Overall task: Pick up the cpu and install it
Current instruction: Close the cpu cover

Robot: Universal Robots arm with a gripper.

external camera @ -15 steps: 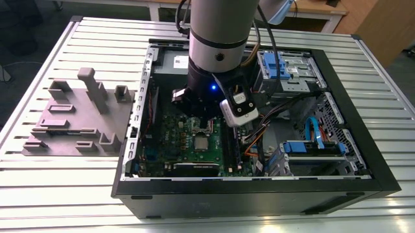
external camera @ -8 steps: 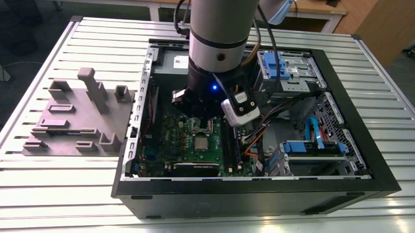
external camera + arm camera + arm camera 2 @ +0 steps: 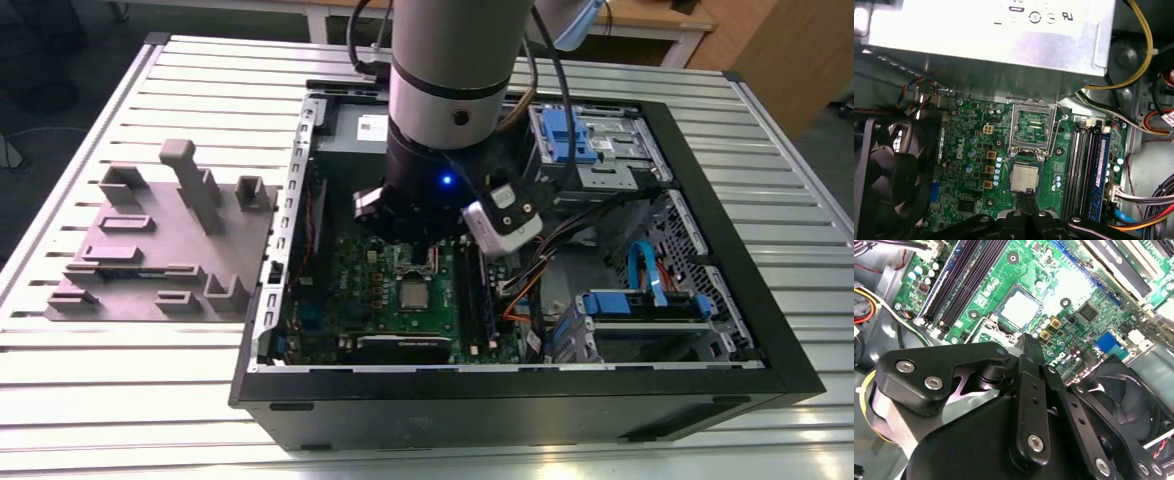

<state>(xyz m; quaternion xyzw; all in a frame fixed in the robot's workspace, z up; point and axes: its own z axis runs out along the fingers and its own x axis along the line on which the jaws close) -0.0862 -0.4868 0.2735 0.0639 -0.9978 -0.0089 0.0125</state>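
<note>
The cpu [image 3: 1024, 176] is a small square chip with a silver-grey top. It lies flat in its socket on the green motherboard [image 3: 969, 175], also seen in the second wrist view [image 3: 1019, 307] and the exterior view [image 3: 416, 294]. The socket's metal retaining frame [image 3: 1034, 125] stands flipped open beside it. My gripper [image 3: 1029, 192] hovers just above the edge of the cpu, its two black fingers pressed together and shut with nothing between them. In the second wrist view the gripper [image 3: 1030, 346] shows its tips a little off the chip.
The open computer case [image 3: 747, 330] lies on a slatted metal table. Around the socket are the grey power supply box [image 3: 989, 35], a black fan [image 3: 889, 170], memory sticks [image 3: 1081, 165] and loose cables [image 3: 1144, 195]. A grey fixture block [image 3: 160, 240] stands at the exterior view's left.
</note>
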